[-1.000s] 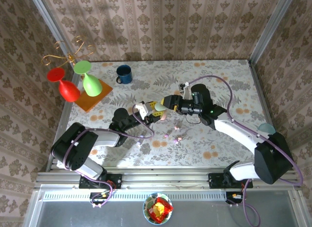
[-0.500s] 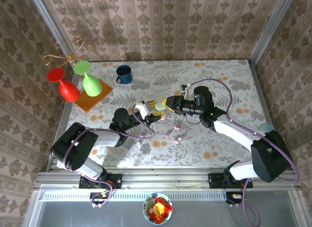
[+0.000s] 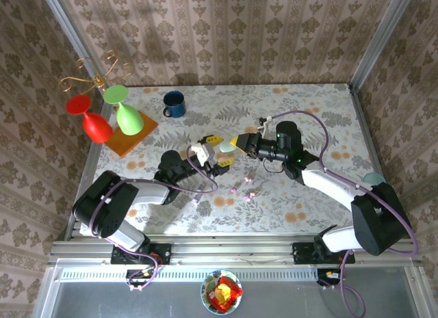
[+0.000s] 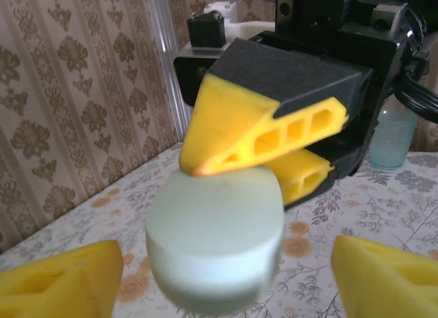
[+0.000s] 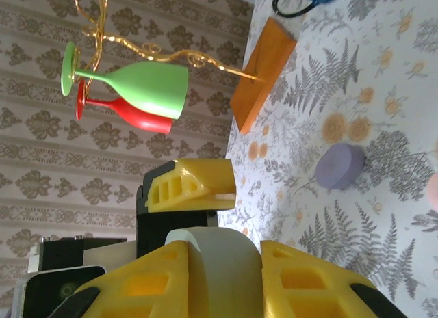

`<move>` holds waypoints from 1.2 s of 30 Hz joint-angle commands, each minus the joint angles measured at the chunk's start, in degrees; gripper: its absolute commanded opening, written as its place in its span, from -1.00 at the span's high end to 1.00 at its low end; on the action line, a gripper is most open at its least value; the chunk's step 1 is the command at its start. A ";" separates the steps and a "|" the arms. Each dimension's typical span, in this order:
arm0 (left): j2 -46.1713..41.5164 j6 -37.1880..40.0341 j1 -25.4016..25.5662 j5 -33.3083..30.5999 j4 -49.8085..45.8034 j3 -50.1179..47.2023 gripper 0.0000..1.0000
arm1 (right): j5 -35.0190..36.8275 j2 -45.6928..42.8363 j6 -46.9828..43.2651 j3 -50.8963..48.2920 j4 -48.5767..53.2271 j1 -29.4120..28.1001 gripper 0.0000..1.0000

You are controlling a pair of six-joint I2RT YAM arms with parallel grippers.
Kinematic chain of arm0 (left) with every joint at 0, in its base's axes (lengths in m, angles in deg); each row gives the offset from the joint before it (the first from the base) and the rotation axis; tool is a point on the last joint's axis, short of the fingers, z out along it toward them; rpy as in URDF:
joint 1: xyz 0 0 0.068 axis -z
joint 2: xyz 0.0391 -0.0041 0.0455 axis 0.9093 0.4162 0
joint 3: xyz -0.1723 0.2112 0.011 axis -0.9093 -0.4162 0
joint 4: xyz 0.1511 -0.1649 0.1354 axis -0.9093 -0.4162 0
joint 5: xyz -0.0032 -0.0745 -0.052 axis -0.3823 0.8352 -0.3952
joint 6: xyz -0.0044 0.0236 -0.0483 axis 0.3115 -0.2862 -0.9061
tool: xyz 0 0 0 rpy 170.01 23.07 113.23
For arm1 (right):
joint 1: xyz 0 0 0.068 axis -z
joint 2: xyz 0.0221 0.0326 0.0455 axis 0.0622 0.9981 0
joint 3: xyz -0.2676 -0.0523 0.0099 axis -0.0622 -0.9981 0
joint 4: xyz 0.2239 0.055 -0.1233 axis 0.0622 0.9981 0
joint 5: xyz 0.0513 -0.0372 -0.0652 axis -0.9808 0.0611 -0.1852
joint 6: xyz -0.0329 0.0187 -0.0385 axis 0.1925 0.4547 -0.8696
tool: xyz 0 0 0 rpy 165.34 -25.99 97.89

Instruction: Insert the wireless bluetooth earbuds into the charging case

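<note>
**Earbuds loose on the table, case held aloft**
The earbuds [image 3: 250,193] lie just below centre of the overhead frame. Above them, the right gripper [image 5: 222,270] clamps the pale green charging case [image 4: 215,243], and the left gripper [image 3: 217,152] gapes wide around it, not touching.

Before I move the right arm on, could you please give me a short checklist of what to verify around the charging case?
1. The right fingers are closed on the pale green charging case: ok.
2. The left fingers stand open, apart from the case on both sides: ok.
3. The case is held off the table: ok.
4. The case lid is open to take an earbud: cannot tell; no opening shows.
5. The earbuds lie loose on the table near the two arms: ok.
</note>
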 commanded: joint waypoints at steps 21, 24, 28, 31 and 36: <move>-6.22 -0.52 -2.72 -6.49 0.59 -12.41 -1.00 | 15.57 29.97 -18.92 22.10 13.02 5.42 0.65; -6.67 -1.87 -3.72 -6.22 0.69 -12.59 -1.00 | 14.19 35.27 -16.36 25.43 11.85 6.73 0.65; -6.88 -3.11 -4.75 -6.28 0.60 -12.46 -1.00 | 13.87 40.44 -13.61 28.74 11.64 7.54 0.65; -6.97 -5.01 -5.80 -6.93 0.60 -12.46 -1.00 | 13.37 42.70 -11.64 29.61 10.76 8.16 0.64; -7.12 -5.04 -6.45 -8.17 -1.08 -12.30 -1.00 | 13.41 42.30 -11.89 29.38 11.37 8.80 0.26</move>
